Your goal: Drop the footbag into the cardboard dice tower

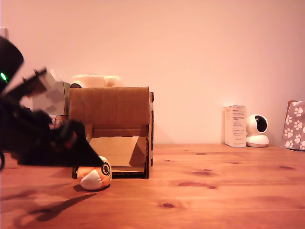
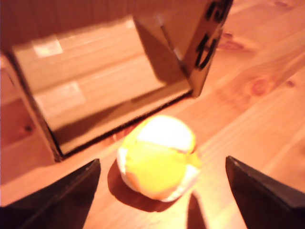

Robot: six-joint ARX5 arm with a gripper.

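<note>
The footbag (image 1: pixel 95 175) (image 2: pixel 158 157), a soft ball of orange, yellow and white panels with a dark round mark, rests on the wooden table just in front of the cardboard dice tower (image 1: pixel 112 114) (image 2: pixel 95 71). The tower is a brown corrugated box whose front opening shows a sloped ramp. My gripper (image 2: pixel 162 191) reaches in from the exterior view's left and stands open. Its two dark fingers (image 2: pixel 62 195) straddle the footbag with a gap on each side, touching nothing. In the exterior view a dark fingertip shows against the footbag.
Patterned tissue boxes (image 1: pixel 50 95) and a cream object (image 1: pixel 95 80) stand behind the tower. At the back, on the exterior view's right, are a white carton (image 1: pixel 235 126), a small white camera (image 1: pixel 258 130) and a paw-print bag (image 1: pixel 295 124). Bare wooden tabletop (image 1: pixel 214 191) spreads to the right.
</note>
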